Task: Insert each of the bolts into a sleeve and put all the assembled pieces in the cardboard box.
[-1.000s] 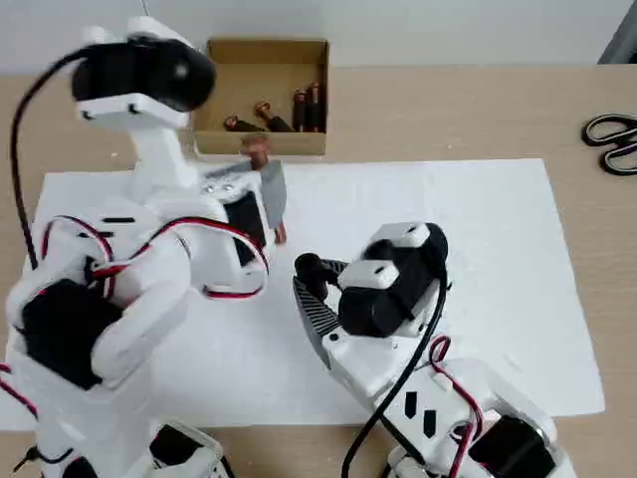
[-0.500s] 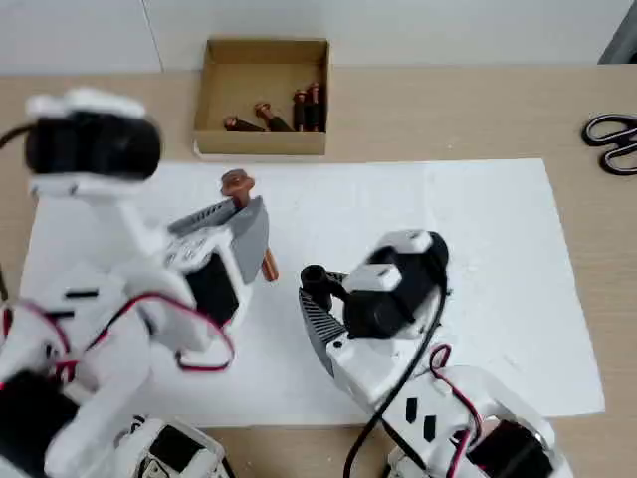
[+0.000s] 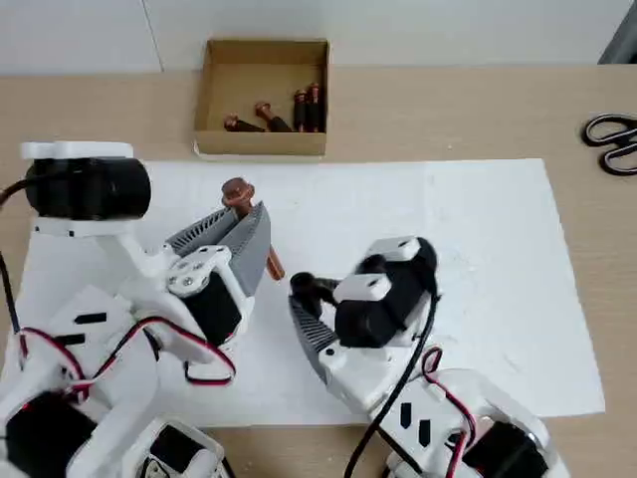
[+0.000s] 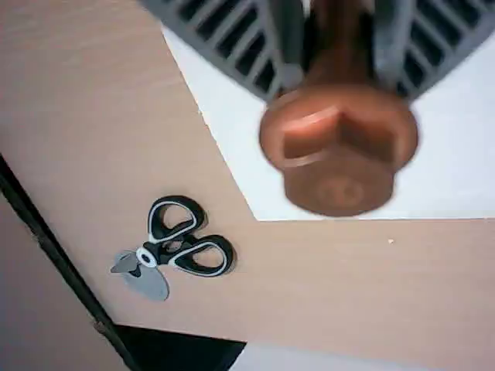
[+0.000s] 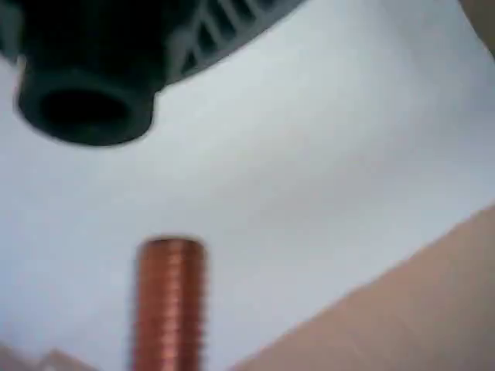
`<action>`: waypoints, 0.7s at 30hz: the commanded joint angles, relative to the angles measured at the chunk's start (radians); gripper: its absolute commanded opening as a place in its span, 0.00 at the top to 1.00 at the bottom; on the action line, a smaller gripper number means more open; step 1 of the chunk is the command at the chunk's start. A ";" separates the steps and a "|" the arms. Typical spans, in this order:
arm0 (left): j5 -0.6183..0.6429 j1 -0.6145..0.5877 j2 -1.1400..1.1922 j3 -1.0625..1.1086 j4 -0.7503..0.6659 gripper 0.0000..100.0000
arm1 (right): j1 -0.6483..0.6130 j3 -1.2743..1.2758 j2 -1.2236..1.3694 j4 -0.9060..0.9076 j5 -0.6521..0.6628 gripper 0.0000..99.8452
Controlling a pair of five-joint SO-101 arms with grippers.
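The left gripper (image 3: 251, 221) is clamped on a copper-coloured metal bolt (image 3: 237, 191), hex head uppermost and threaded shaft slanting down past the grey ribbed fingers (image 3: 214, 231). The right gripper (image 3: 302, 296) grips a short black cylindrical sleeve (image 3: 305, 285), with its open end facing the bolt's threaded tip, near it but not touching. Both hang above a white paper sheet (image 3: 468, 229) on the light wooden table (image 3: 448, 110). The open cardboard box (image 3: 264, 45) sits beyond the sheet's far edge and holds several assembled pieces (image 3: 274, 115). Black-handled scissors (image 3: 612, 139) lie well apart by the table's edge
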 commanded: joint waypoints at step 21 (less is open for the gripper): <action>-0.054 0.094 -0.018 0.120 -0.055 0.99 | -0.012 -0.005 -0.012 -0.087 -0.003 1.00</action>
